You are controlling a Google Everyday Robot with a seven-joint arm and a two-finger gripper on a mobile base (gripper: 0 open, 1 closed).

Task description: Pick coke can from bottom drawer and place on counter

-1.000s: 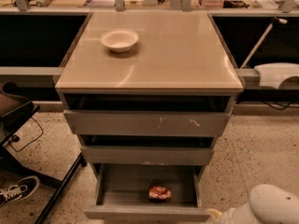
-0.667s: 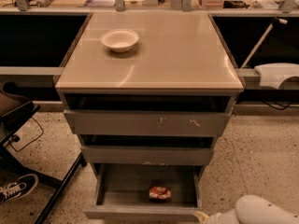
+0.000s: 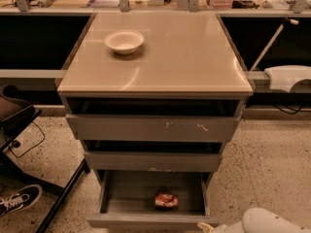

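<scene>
Three drawers, one bowl, one coke can, jaws bottom right.

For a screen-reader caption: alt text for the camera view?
A coke can sits in the open bottom drawer; the gripper is at lower right, beside the drawer's front. A white bowl sits on the counter.

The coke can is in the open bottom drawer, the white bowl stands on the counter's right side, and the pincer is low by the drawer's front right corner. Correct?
One error: in the camera view the white bowl stands on the left side of the counter. The coke can, bottom drawer and pincer are as stated.
</scene>
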